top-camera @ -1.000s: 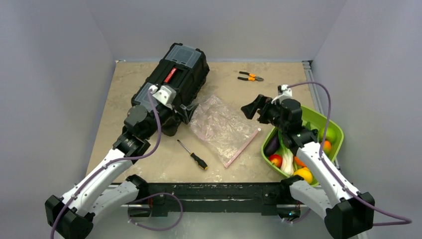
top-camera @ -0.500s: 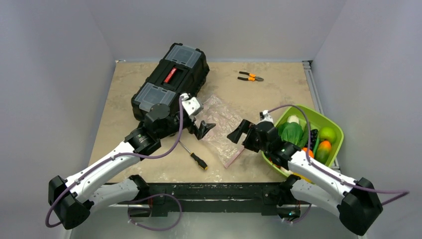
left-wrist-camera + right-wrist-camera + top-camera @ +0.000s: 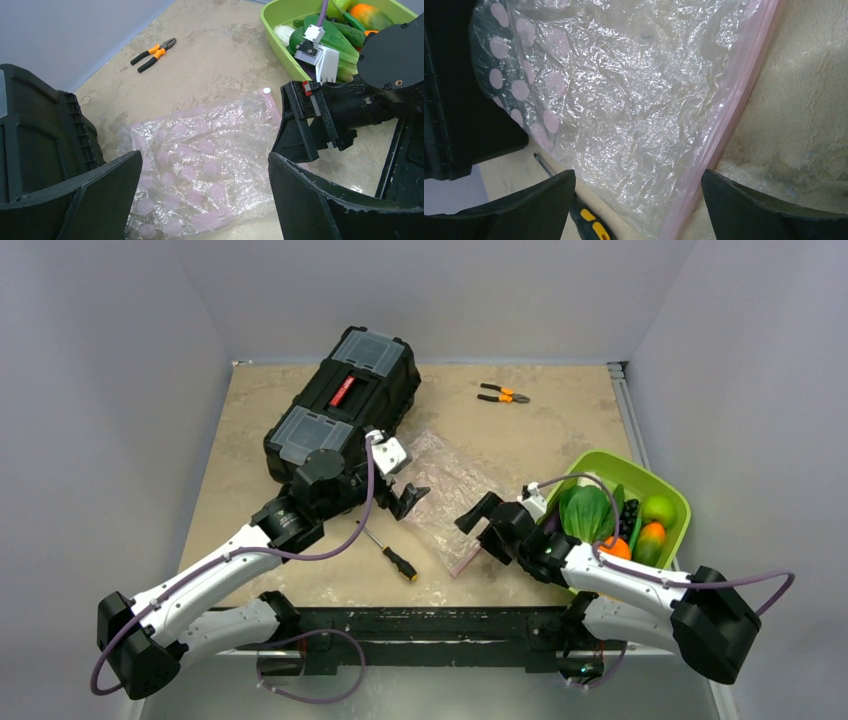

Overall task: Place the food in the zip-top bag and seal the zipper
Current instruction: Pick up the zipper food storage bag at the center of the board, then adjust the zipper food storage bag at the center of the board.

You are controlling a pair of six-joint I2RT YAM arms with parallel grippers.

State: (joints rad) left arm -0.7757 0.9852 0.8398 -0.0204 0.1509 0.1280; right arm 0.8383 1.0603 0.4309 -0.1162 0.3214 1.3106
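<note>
While left hand (image 3: 204,162) and right hand (image 3: 638,175) gape | zip-top bag (image 3: 448,490) crinkly, clear, flat

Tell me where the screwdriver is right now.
In the top view the screwdriver lies left of centre, just off the near-left edge of the zip-top bag and in front of the black toolbox.

Pale grey walls (image 3: 450,290) on three sides, mottled beige tabletop (image 3: 560,430), metal rail (image 3: 628,420) along its right edge

Soft, even light falls from above, with faint shadows. White glare speckles the crinkled zip-top bag (image 3: 624,100); nearer than it, wrist-view foregrounds blur slightly.
</note>
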